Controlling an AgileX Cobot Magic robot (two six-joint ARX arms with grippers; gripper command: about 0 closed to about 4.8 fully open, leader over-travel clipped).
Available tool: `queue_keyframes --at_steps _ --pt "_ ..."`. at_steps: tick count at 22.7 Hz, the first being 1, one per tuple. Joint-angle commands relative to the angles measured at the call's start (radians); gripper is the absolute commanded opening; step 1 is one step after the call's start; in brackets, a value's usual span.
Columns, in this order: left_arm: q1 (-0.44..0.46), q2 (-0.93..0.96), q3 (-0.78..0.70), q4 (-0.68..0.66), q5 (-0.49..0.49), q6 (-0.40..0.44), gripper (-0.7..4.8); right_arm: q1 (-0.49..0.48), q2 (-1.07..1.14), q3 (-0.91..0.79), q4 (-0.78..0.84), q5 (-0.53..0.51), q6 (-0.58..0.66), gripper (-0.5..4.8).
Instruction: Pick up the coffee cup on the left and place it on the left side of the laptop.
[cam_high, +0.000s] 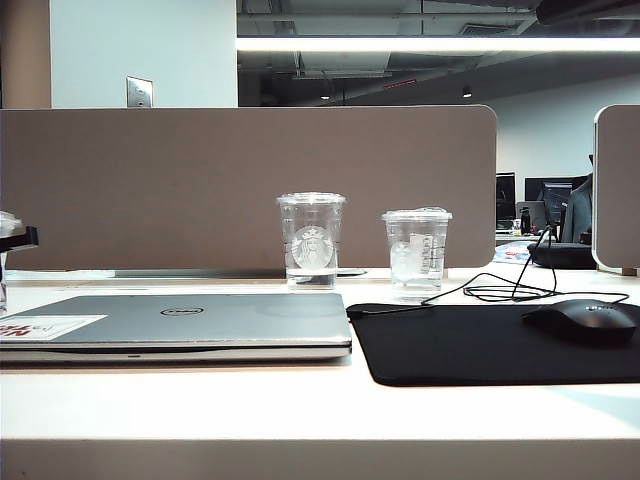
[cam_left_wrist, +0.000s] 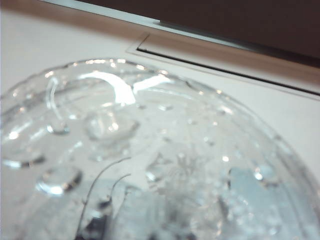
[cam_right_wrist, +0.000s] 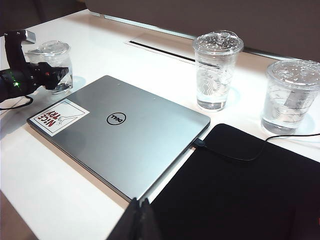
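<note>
The coffee cup, a short clear lidded cup, is just beyond the far left corner of the silver Dell laptop. My left gripper is part open at its side. In the exterior view only the cup's lid and a black part of that gripper show at the left edge, left of the laptop. The lid fills the left wrist view, close up. The cup rests on the table. My right gripper is shut and empty, in front of the laptop and the mouse pad.
A tall Starbucks cup and a mid-height cup stand behind the laptop and the black mouse pad. A black mouse with its cable lies on the pad. A brown partition closes the back of the white table.
</note>
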Motion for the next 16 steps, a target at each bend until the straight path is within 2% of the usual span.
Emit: queue_keyframes --at_steps 1,4,16 --pt "0.002 0.014 0.023 0.028 0.004 0.005 1.28 0.001 -0.002 0.007 0.014 -0.002 -0.003 -0.03" --pt "0.002 0.062 0.064 0.027 0.047 0.008 1.28 0.001 -0.002 0.007 0.014 -0.001 -0.003 -0.03" --pt "0.002 0.079 0.072 -0.054 0.047 0.008 1.29 0.000 -0.001 0.007 0.014 -0.001 -0.003 -0.03"
